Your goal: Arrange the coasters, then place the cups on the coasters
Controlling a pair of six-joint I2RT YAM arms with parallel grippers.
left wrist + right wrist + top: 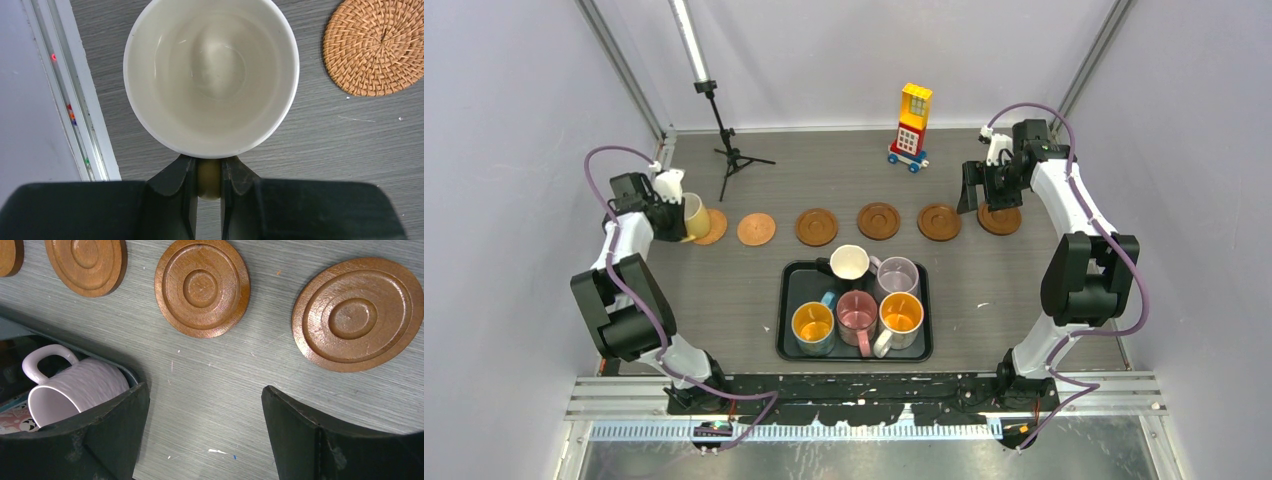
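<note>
Six round coasters lie in a row across the table, from the leftmost coaster [714,228] to the rightmost coaster [1000,220]. My left gripper [667,213] [209,169] is shut on the handle of a cream cup [693,216] [211,75]. That cup is held at the row's left end, overlapping the leftmost coaster, with a woven coaster [377,47] to its right. My right gripper [989,198] [205,390] stands open and empty well above the table, near the two rightmost coasters; grooved wooden coasters [202,287] lie beyond its fingers. The black tray [854,357] holds a cream cup [849,262], a lilac cup [898,275] [75,390], a pink cup [856,312] and two cups with orange inside.
A toy block tower [911,125] stands at the back behind the coaster row. A small black tripod stand [727,145] is at the back left. A metal rail [65,100] runs along the table's left edge, close to the held cup.
</note>
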